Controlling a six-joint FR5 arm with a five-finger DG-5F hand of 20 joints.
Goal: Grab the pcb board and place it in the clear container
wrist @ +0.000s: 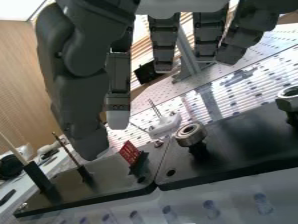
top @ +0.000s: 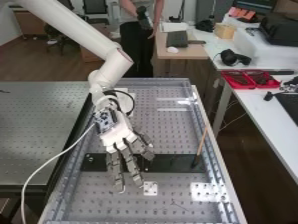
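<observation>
The robot hand (top: 118, 132) hangs spread, fingers straight, over a smooth black plate (top: 174, 163) bearing a tilted, flat red board (wrist: 130, 153).

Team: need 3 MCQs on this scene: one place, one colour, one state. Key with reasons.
1. Where is the pcb board?
A) On the floor
B) On the dark plate
C) On an office chair

2. What colour is the pcb board?
A) Green
B) Blue
C) Red

3. How are the fingers of the hand?
A) Extended, holding nothing
B) Curled round the pcb board
C) Closed in a fist

Key:
1 B: the wrist view shows it standing up from the plate.
2 C: its face is plainly red there.
3 A: the high view shows them spread out and nearly straight, with nothing in their grasp.
</observation>
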